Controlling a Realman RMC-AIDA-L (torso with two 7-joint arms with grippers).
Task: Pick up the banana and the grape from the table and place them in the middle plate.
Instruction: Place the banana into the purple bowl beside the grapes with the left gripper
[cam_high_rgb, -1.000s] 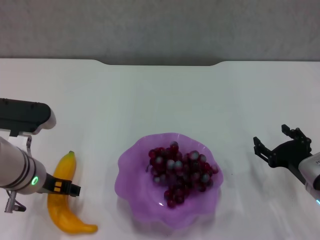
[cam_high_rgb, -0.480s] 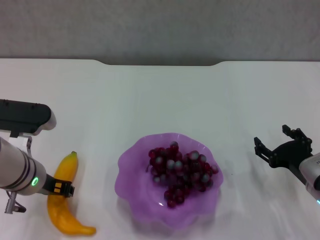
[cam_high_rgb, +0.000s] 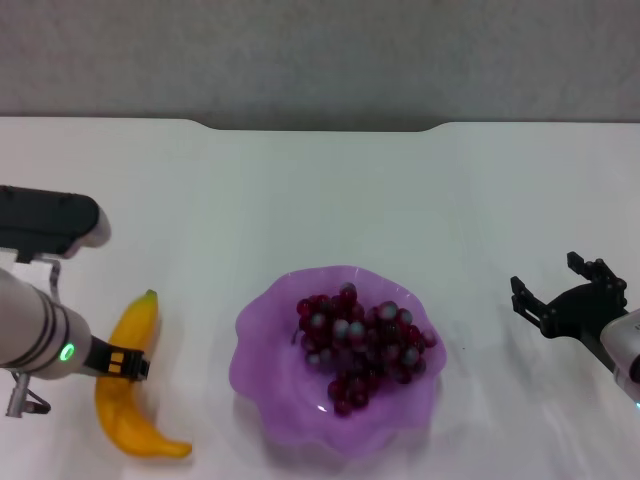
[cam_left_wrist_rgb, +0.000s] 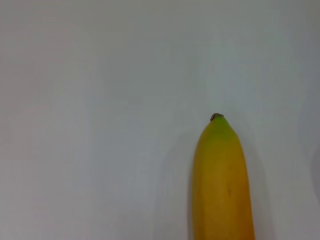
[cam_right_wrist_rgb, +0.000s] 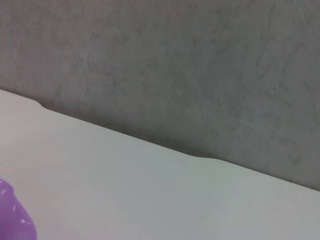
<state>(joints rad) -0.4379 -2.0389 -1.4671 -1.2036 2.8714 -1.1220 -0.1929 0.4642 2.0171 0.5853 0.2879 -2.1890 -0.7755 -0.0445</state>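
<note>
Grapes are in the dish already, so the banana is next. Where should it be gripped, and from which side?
Probably across the thick middle of the banana, coming from above. It lies flat on the table, left of the middle plate, so only its narrow width suits the fingers. The left gripper is over that spot; the right gripper sits far right.

grape (cam_high_rgb: 363, 346) filling middle plate (cam_high_rgb: 262, 345), table (cam_high_rgb: 300, 200) open
</note>
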